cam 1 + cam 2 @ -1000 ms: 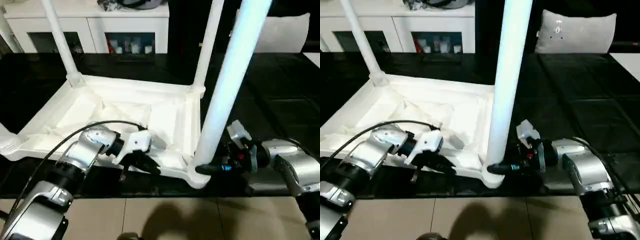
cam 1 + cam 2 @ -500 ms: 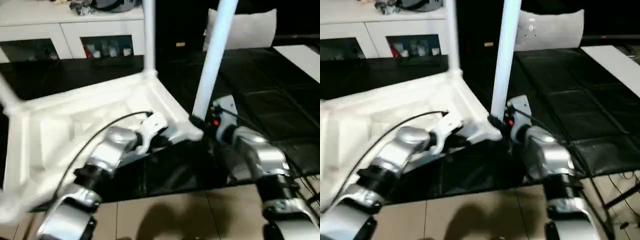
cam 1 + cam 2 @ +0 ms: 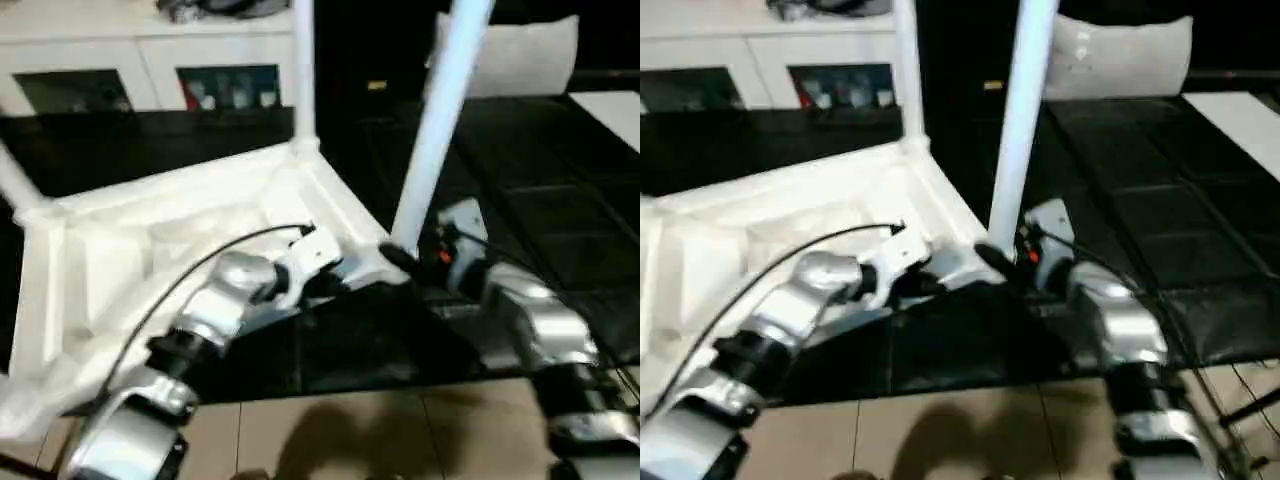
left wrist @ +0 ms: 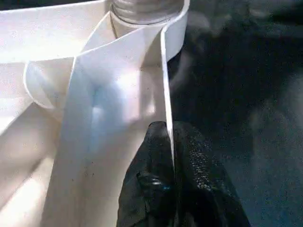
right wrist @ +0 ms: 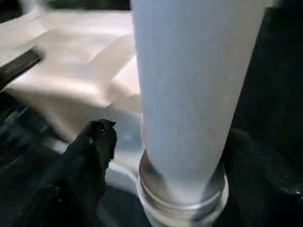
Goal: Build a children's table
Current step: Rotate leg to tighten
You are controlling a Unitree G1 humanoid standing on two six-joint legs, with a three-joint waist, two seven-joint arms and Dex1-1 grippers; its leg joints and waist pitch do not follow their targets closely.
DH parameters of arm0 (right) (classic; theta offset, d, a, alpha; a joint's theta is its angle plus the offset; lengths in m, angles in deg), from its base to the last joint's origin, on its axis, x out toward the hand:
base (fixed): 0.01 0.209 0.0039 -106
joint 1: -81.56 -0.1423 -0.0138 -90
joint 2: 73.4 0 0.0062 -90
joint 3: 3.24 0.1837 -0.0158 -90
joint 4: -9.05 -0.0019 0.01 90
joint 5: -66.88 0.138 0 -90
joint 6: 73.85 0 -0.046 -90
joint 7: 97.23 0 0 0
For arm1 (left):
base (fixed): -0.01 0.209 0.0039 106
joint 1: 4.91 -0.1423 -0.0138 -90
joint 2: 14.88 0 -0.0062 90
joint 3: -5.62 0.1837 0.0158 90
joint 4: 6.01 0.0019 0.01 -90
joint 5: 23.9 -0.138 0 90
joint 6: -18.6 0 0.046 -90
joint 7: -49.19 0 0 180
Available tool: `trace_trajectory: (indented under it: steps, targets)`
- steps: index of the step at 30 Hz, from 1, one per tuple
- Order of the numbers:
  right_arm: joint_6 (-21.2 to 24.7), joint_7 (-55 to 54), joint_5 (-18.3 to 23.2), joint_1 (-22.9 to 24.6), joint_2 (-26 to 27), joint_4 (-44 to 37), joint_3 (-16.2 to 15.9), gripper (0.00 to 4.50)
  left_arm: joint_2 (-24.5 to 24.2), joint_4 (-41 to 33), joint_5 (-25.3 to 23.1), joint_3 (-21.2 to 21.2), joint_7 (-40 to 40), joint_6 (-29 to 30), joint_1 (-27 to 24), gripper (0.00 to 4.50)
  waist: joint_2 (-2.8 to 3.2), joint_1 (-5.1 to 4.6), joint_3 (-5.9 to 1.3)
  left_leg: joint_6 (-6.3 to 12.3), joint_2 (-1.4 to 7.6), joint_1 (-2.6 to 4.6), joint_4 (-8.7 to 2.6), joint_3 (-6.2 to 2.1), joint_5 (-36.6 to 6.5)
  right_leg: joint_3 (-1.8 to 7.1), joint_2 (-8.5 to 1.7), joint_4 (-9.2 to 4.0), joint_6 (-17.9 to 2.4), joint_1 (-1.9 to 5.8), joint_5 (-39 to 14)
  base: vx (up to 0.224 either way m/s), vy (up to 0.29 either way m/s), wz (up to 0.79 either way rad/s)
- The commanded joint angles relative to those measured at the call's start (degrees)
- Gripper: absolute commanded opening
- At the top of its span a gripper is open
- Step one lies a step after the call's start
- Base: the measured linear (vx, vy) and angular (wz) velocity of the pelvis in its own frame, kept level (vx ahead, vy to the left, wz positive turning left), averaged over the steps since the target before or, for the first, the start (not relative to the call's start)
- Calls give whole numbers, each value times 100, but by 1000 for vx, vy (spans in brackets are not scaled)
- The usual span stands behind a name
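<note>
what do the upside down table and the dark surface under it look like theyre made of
The table looks like moulded white plastic, smooth and slightly glossy: thin upright ribs and rim walls show on its underside, and the near leg has a ringed base, probably a thread. The surface beneath looks like black padded mat, faintly shiny, with seams between panels; material uncertain.

1 upturned table, 3 legs visible, 2 grippers, 1 cushion.

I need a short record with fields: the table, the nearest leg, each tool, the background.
table: children's table upside down on dark surface, legs pointing up
nearest leg: leg upright in corner socket
left tool: left tool shut on the table's thin side rim
right tool: right tool open, fingers either side of the leg's base
background: white cabinet, cushion
</note>
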Motion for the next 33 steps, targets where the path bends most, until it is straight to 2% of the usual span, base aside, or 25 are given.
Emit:
trace_trajectory:
  steps: [1,2,5,6,7,10,11,12,13,15,16,18,19,23,28,33]
  targets:
    - [33,745,140,103,-300,-216,-183,402,-161,-132,154,77,574,-500,121,0,-43,45,-407,960,518,-9,-323,-227,392,493,-736,-381,-424,425,-766,0,0,0]
    - [-9,1277,194,140,-572,-272,-263,402,-332,-163,283,137,1081,-756,122,0,-45,79,-412,969,534,2,-319,-224,380,497,-730,-371,-407,416,-774,0,0,0]
    - [-74,1795,283,157,-792,-293,-331,402,-503,-240,391,222,1548,-900,111,0,-37,131,-428,979,561,6,-300,-225,431,499,-737,-320,-482,397,-612,0,0,0]
    - [-87,1990,324,177,-872,-351,-378,387,-588,-256,396,285,1728,-990,107,0,-35,163,-423,978,573,23,-300,-215,410,506,-745,-322,-528,375,-605,0,0,0]
    - [-67,2208,383,189,-964,-385,-449,369,-660,-205,382,351,1886,-1153,123,0,-45,195,-422,973,565,14,-302,-216,394,504,-743,-324,-531,385,-634,0,0,0]
    - [53,2765,495,229,-1173,-533,-672,365,-793,-66,351,480,2238,-1493,156,0,-35,283,-419,947,585,28,-308,-220,342,504,-740,-339,-474,374,-785,0,0,0]
    - [115,2934,511,209,-1213,-563,-744,354,-832,-46,370,509,2403,-1525,170,0,-75,285,-419,935,593,30,-311,-214,356,508,-741,-336,-463,373,-789,0,0,0]
    - [120,2946,512,208,-1215,-565,-749,339,-835,-45,372,510,2415,-1526,171,0,-54,305,-418,900,599,33,-318,-222,344,507,-756,-334,-478,371,-841,0,0,0]
    - [176,3032,541,179,-1236,-559,-779,325,-849,-26,395,521,2517,-1566,186,0,-78,304,-414,848,603,25,-320,-220,340,510,-763,-334,-480,372,-878,0,0,0]
    - [340,3260,596,112,-1278,-554,-862,326,-882,-31,450,546,2746,-1603,211,0,-65,311,-408,807,586,21,-324,-215,282,507,-766,-357,-479,382,-1002,0,0,0]
    - [461,3408,631,72,-1290,-564,-913,315,-895,-46,486,563,2883,-1610,224,0,-93,306,-406,786,580,10,-323,-210,256,510,-765,-360,-451,386,-1046,0,0,0]
    - [495,3463,651,61,-1299,-567,-931,286,-901,-26,498,572,2917,-1636,233,0,-92,306,-403,762,557,-4,-324,-207,227,507,-762,-375,-391,400,-1146,0,0,0]
    - [526,3503,673,51,-1302,-579,-952,286,-906,-14,508,592,2959,-1667,241,0,-95,306,-403,741,549,-1,-322,-203,217,503,-752,-381,-362,395,-1203,0,0,0]
    - [645,3594,745,52,-1301,-625,-1021,246,-899,40,530,626,3075,-1760,245,0,-96,302,-404,691,551,6,-329,-210,249,499,-739,-389,-260,390,-1275,0,0,0]
    - [761,3637,782,145,-1287,-753,-1023,225,-855,43,546,577,3092,-1733,209,0,-100,302,-404,695,544,9,-327,-204,256,500,-740,-391,-254,386,-1247,0,0,0]
    - [984,2858,846,201,-979,-797,-754,216,-523,112,816,173,2432,-1025,185,0,-102,298,-387,584,525,17,-345,-197,146,482,-736,-449,-168,389,-1562,0,0,0]
